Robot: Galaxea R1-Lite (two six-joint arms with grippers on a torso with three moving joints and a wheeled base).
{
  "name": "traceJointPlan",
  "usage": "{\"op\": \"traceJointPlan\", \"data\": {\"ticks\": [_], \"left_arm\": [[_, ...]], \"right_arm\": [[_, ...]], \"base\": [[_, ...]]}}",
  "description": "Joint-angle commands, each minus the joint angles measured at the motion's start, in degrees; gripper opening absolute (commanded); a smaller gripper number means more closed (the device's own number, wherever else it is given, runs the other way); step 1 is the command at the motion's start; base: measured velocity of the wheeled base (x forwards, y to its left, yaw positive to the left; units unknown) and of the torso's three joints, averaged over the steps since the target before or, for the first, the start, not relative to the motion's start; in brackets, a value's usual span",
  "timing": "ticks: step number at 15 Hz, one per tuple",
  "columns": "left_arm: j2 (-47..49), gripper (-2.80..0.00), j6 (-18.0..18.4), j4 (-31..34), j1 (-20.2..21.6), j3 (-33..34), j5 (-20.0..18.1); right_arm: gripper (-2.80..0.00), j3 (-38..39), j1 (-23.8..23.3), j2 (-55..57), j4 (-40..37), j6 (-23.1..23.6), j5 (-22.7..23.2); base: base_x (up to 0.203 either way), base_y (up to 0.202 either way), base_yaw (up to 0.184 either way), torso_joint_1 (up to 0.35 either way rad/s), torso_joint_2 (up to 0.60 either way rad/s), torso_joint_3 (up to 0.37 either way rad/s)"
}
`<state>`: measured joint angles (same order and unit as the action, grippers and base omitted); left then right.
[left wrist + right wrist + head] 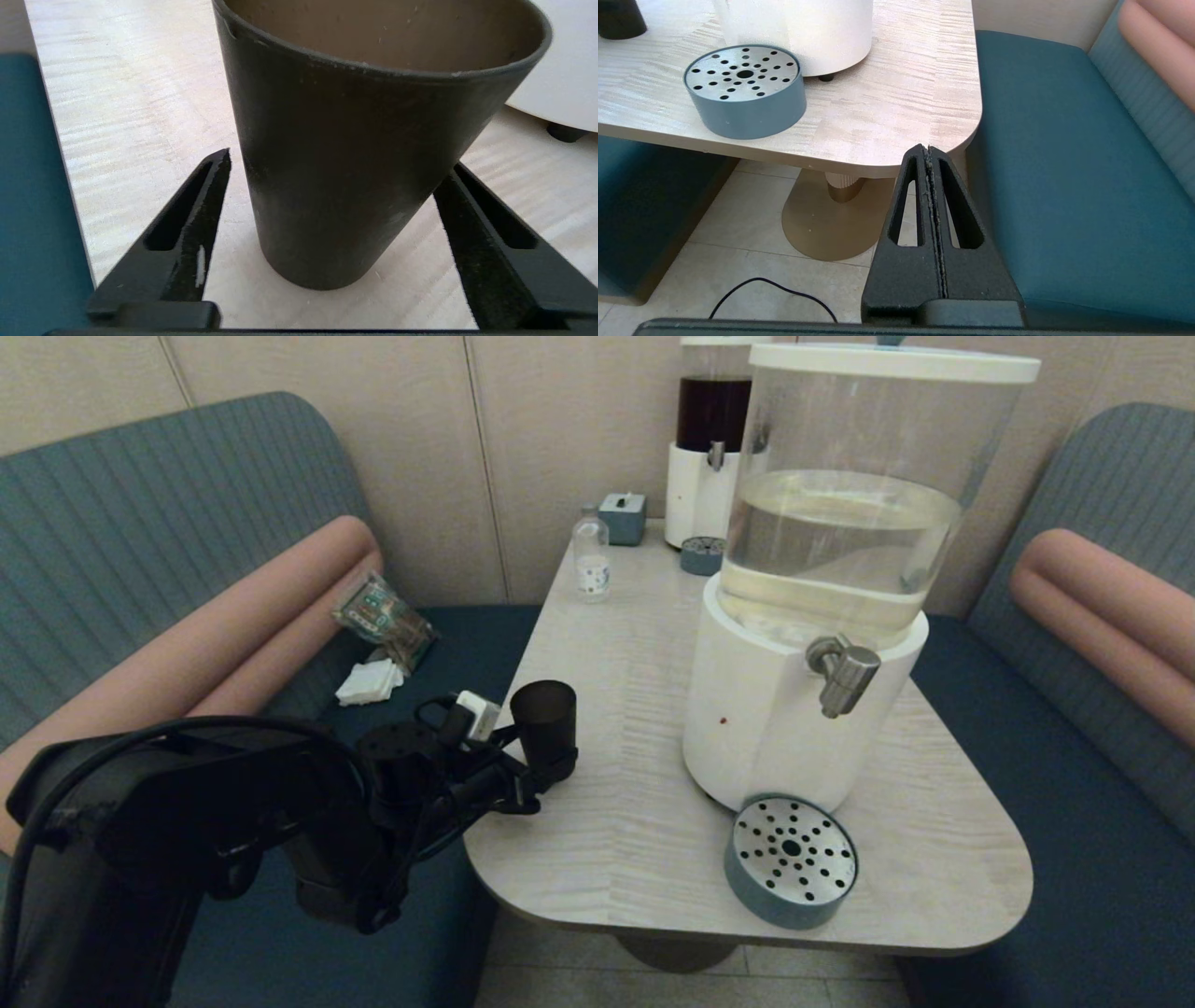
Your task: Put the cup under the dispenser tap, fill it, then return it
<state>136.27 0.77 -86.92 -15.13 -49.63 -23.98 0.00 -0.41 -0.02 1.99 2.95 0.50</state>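
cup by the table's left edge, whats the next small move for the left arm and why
Probably close the left gripper on the cup. In the left wrist view the jaws stand open on either side of its lower body, with a gap on one side, and the cup stands upright on the table. The dispenser tap is off to the right, so it needs a grip first. The right gripper is parked, shut.

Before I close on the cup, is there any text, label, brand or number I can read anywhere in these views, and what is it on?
None can be read.
Small clear bottle: white label with dark marks, too small to read.
Packet on the left bench: printed pattern, too blurred to read.
Cup, between the open left end effector fingers: plain, no marking.
Near dispenser, its tap and the drip tray: no text visible.
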Motion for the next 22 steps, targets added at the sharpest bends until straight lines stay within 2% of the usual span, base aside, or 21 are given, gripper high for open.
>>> {"op": "traceJointPlan", "data": {"ticks": [1,4,11,12,13,16,19,22], "left_arm": [[-1.2,0.0,0.0,-0.7,0.0,0.7,-0.2],[-5.7,0.0,0.2,-0.7,0.0,5.6,-0.7],[-28.4,0.0,1.1,-0.7,0.0,31.1,-2.5],[-31.6,-1.27,1.1,-0.7,0.0,33.6,-2.6],[-34.8,-2.8,1.0,-0.7,0.0,35.4,-2.6],[-44.5,-2.8,0.6,-0.7,0.1,37.4,-1.3],[-53.9,-2.8,0.2,0.0,0.1,37.3,5.4],[-62.8,-2.8,-0.9,5.1,0.1,36.7,12.4]], "right_arm": [[-2.8,0.8,0.0,0.0,0.0,0.0,0.0],[-2.8,0.8,0.1,0.0,0.0,0.0,0.0],[-2.8,0.8,0.0,0.0,0.0,0.0,0.0],[-2.8,0.8,0.0,0.0,0.0,0.0,0.0],[-2.8,0.8,0.0,0.0,0.0,0.0,0.0],[-2.8,0.8,0.0,0.0,0.0,0.0,0.0],[-2.8,0.8,0.0,0.0,0.0,0.0,0.0],[-2.8,0.8,0.0,0.0,0.0,0.0,0.0]], "base": [[0.0,0.0,0.0,0.0,0.0,0.0],[0.0,0.0,0.0,0.0,0.0,0.0],[0.0,0.0,0.0,0.0,0.0,0.0],[0.0,0.0,0.0,0.0,0.0,0.0],[0.0,0.0,0.0,0.0,0.0,0.0],[0.0,0.0,0.0,0.0,0.0,0.0],[0.0,0.0,0.0,0.0,0.0,0.0],[0.0,0.0,0.0,0.0,0.0,0.0]]}}
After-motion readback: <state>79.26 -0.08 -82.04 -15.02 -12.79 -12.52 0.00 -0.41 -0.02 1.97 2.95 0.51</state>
